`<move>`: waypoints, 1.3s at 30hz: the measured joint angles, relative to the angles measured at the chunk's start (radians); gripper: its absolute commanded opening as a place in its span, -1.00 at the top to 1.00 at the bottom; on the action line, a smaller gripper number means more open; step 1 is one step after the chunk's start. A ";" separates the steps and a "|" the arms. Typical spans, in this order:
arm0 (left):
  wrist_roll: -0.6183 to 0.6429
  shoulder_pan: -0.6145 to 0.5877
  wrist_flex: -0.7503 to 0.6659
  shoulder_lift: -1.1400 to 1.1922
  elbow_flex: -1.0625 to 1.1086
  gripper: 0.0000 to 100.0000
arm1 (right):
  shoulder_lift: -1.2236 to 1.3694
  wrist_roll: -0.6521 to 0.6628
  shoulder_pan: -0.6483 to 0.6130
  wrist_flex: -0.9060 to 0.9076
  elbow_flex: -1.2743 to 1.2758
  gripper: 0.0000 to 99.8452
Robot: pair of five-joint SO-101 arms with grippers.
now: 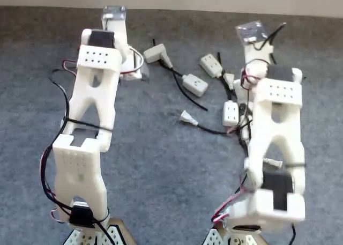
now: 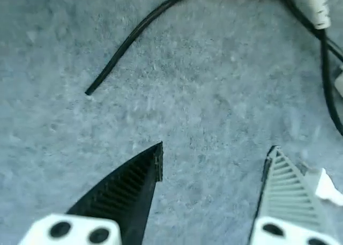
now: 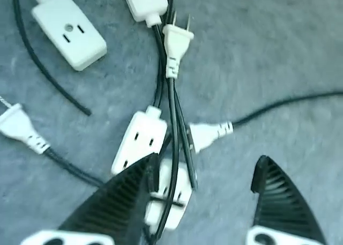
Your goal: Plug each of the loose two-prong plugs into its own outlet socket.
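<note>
Right gripper (image 3: 208, 159) and left gripper (image 2: 216, 146) both hang spread; I'd pinch the loose plug (image 3: 210, 133) squarely by its body, clear of the tangled cords (image 3: 172, 105).

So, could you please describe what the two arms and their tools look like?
The left arm and right arm are white segments with rows of holes, black motors and red and black wires. The left tool has one black and one grey ribbed, pointed finger; the right tool has two black ones.

left arm (image 1: 94, 100): stretched over table (image 1: 155, 170)
left gripper (image 2: 217, 148): jaws apart, above table
right arm (image 1: 276, 132): stretched over table
right gripper (image 3: 209, 159): jaws apart
</note>
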 measured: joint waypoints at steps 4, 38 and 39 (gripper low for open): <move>0.069 0.000 -0.160 0.000 0.158 0.40 | 0.187 0.098 -0.017 -0.037 -0.130 0.45; 0.087 -0.068 -0.603 0.000 0.463 0.40 | 1.039 0.060 -0.140 -0.117 -1.019 0.45; 0.087 -0.068 -0.611 0.000 0.463 0.40 | 1.054 0.060 -0.140 -0.117 -1.036 0.46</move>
